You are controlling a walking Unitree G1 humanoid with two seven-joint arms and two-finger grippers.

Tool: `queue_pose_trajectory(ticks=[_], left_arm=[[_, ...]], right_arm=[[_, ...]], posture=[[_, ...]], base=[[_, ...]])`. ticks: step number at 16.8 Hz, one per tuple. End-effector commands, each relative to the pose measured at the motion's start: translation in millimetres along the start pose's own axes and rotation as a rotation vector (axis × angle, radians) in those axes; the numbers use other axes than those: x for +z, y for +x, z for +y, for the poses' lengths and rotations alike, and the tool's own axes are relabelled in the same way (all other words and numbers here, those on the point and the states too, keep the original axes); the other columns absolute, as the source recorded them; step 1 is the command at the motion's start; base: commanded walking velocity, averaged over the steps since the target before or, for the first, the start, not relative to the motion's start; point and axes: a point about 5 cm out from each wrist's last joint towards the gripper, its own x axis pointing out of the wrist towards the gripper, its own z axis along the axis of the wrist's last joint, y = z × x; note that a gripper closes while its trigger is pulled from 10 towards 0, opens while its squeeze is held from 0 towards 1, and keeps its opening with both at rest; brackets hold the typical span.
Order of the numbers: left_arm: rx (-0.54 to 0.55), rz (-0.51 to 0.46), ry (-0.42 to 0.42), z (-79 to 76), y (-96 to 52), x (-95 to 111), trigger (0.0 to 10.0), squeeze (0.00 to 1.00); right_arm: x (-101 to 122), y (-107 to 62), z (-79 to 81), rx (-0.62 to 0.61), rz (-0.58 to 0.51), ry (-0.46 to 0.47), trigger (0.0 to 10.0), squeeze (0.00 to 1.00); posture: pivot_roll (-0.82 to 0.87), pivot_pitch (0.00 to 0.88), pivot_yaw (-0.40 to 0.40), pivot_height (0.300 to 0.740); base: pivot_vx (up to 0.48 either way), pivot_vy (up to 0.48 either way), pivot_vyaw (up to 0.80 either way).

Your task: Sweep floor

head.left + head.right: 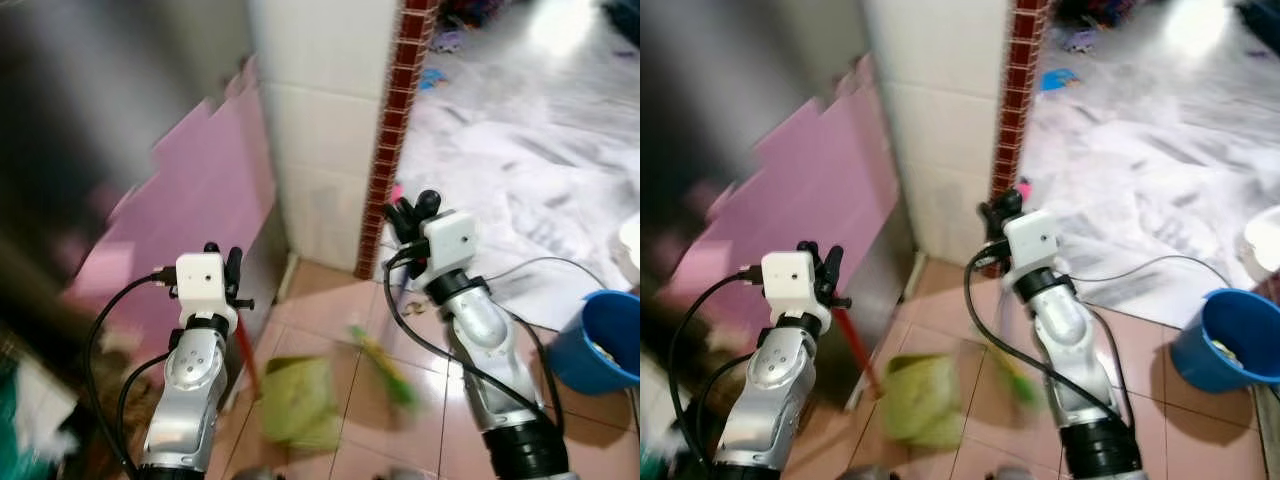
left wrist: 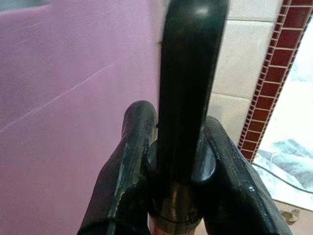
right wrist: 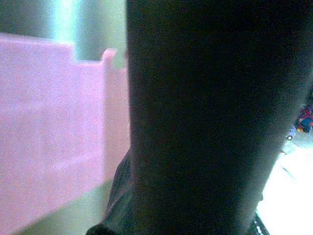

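Left gripper (image 2: 171, 161) raised level beside white tiled pillar (image 1: 330, 130), clamped on dustpan's black handle (image 2: 188, 88); green dustpan (image 1: 300, 400) below on floor. Right gripper (image 1: 412, 215), raised before pillar, grips green broom (image 1: 385, 365).

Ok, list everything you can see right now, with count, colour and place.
Green dustpan on a red stick: one, on the tiles between the arms, blurred.
Green broom head: one, on the tiles below the right arm, blurred.
Pink foam panels: several, leaning against the wall on the left.
Blue plastic bucket: one, far right on the floor.
White tiled pillar with red brick edging: one, straight ahead.
Left hand: shut on a dark handle.
Right hand: raised near the pillar, grip unclear.
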Motion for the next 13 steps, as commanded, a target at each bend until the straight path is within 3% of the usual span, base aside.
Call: queue_pose_trajectory(ticks=[1, 6, 10, 13], left_arm=[[-0.023, -0.045, 0.007, -7.1, 3.2, 10.8, 10.0, 0.00], [-0.050, -0.034, 0.009, -11.7, 5.0, 9.8, 10.0, 0.00], [-0.052, -0.026, 0.002, -12.6, 5.0, 8.8, 10.0, 0.00], [-0.070, -0.017, -0.037, -17.1, 5.1, 7.9, 10.0, 0.00]], right_arm=[[17.5, 3.2, -11.9, -0.022, -0.065, -0.057, 10.0, 0.00], [40.0, 14.9, -18.5, -0.008, -0.152, -0.237, 10.0, 0.00], [45.9, 19.1, -22.2, -0.003, -0.173, -0.265, 10.0, 0.00], [42.2, 21.8, -21.8, 0.021, -0.165, -0.311, 10.0, 0.00]], posture=[[-0.03, 0.000, 0.066, 0.740], [-0.04, 0.000, 0.065, 0.740], [-0.03, 0.000, 0.058, 0.740], [-0.03, 0.000, 0.058, 0.740]], base=[[0.469, 0.000, 0.00], [0.427, -0.101, 0.00], [0.389, -0.277, 0.00], [0.191, 0.000, 0.00]])
